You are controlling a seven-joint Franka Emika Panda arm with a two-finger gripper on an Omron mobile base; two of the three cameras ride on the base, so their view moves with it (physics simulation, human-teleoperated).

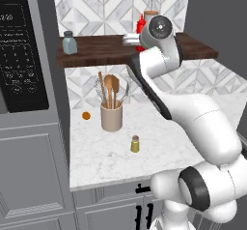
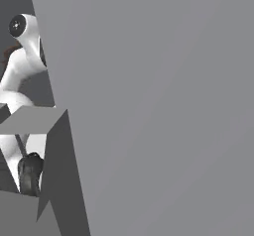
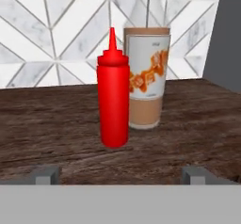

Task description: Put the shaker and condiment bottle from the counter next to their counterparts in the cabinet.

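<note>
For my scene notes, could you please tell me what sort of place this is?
A rendered kitchen, it seems: a white marble counter, a beige crock of wooden utensils, and a dark microwave panel beside grey cabinet fronts.

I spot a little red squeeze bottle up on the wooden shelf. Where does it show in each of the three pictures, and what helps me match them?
Left base view: the condiment bottle peeks out behind the arm's top joint, on the cabinet board.
Right base view: grey panels block the shelf from this side.
Hand view: the condiment bottle stands upright at centre, just left of and in front of the orange-labelled bottle.
Shared landmark: the orange-labelled bottle beside it, against the geometric tiles.
</note>
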